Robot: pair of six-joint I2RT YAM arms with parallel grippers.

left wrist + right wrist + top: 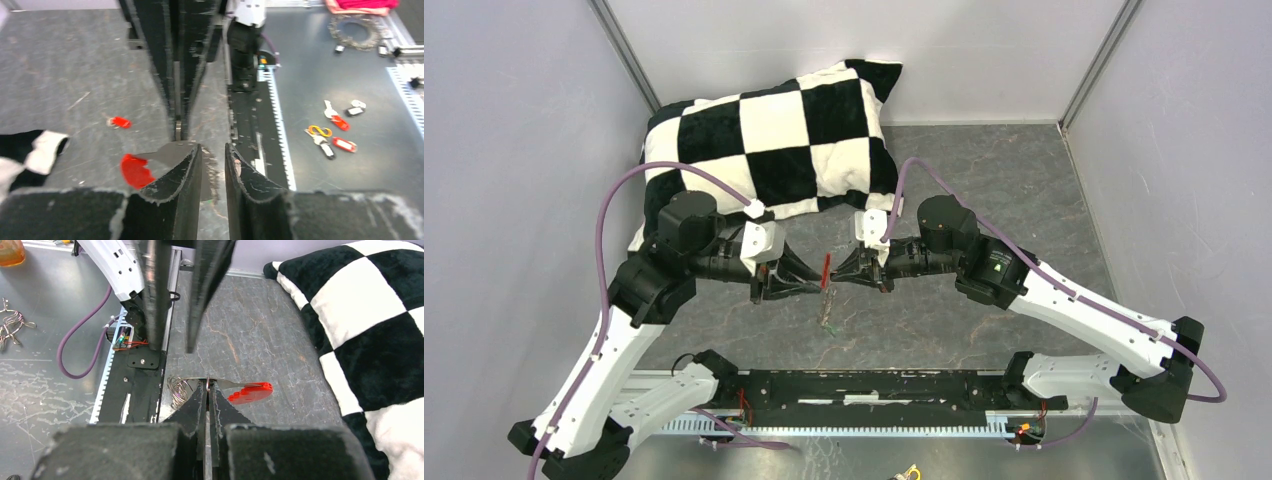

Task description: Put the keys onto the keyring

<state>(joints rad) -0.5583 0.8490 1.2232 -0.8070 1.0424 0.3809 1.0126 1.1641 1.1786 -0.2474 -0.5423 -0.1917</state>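
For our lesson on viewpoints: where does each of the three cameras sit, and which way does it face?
Top: above and behind, looking down at the table; left arm and right arm show.
Left wrist: on the left arm, facing the right tool; its own left tool shows.
Right wrist: on the right arm, facing the left tool, pillow at right; its own tool shows.
Shared: all three see the red fob.

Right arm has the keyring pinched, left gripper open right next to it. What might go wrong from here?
1. The right gripper pinches only thin metal of the keyring at its very tips; a nudge might twist it loose.
2. The left gripper stands open right beside it, so the fingertips may collide.
3. The red key sticks out from the right gripper's tips, between the two grippers.
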